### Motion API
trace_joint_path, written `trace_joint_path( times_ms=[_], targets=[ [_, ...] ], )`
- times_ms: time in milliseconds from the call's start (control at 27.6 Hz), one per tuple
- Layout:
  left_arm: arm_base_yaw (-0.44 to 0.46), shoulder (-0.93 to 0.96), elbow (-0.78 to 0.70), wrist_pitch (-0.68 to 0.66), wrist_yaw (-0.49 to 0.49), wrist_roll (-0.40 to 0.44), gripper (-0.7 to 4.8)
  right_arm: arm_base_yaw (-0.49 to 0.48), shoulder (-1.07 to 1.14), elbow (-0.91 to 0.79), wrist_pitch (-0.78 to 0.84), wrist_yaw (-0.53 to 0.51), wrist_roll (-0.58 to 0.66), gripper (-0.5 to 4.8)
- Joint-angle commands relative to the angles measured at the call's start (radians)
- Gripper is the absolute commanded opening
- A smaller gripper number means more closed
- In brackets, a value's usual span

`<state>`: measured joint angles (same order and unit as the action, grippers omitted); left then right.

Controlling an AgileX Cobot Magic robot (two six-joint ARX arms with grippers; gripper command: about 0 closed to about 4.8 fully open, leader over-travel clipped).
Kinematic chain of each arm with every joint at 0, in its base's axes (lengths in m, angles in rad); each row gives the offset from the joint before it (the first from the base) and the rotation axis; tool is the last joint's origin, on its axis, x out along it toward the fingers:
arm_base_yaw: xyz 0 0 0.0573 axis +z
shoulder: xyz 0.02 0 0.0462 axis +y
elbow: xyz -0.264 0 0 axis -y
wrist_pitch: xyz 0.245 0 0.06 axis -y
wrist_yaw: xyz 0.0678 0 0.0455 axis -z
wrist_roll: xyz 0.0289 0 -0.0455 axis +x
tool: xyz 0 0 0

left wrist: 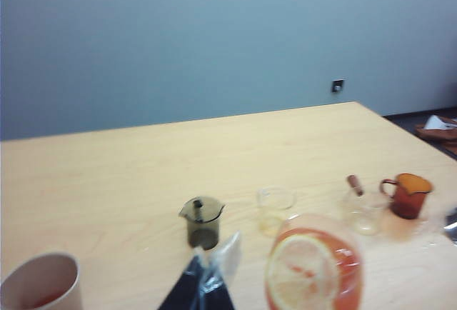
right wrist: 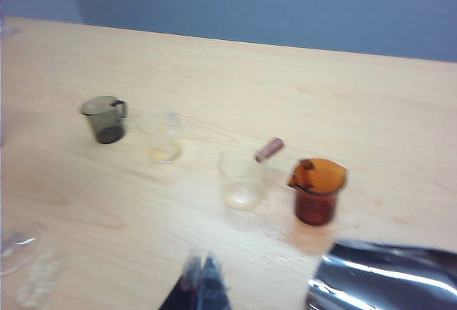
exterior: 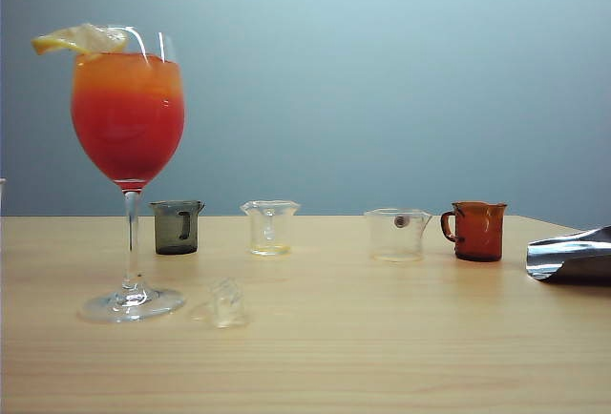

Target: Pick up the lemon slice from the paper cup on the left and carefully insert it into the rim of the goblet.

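Observation:
The goblet (exterior: pixel 128 128) stands tall at the table's left, holding a red-to-orange drink. The lemon slice (exterior: pixel 81 40) sits on its rim, tilted outward to the left. In the left wrist view the lemon slice (left wrist: pixel 303 271) lies across the mouth of the goblet (left wrist: pixel 346 253). The pale paper cup (left wrist: pixel 39 285) stands to the other side. My left gripper (left wrist: pixel 203 278) hovers between cup and goblet, shut and holding nothing. My right gripper (right wrist: pixel 201 274) is blurred, its fingers together and empty, above bare table. Neither gripper shows in the exterior view.
A row of small vessels stands behind: a dark beaker (exterior: pixel 177 227), two clear beakers (exterior: pixel 269 227) (exterior: pixel 396 235) and an amber mug (exterior: pixel 477 231). A small clear lump (exterior: pixel 226 301) lies by the goblet's foot. A shiny metal scoop (exterior: pixel 571 255) lies at the right edge.

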<state>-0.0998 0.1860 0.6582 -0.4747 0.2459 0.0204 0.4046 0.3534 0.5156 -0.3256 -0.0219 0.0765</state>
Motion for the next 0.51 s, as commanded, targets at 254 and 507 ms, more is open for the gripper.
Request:
trace_joint_path(
  times_ms=[254, 507],
  targets=[
    [0.000, -0.032, -0.256, 0.250, -0.116, -0.133, -0.06, -0.079, -0.111, -0.241, 0.148, 0.011, 0.024, -0.06],
    [0.000, -0.032, -0.463, 0.369, -0.142, -0.133, -0.06, -0.081, -0.119, -0.365, 0.175, 0.023, 0.062, -0.06]
  ],
)
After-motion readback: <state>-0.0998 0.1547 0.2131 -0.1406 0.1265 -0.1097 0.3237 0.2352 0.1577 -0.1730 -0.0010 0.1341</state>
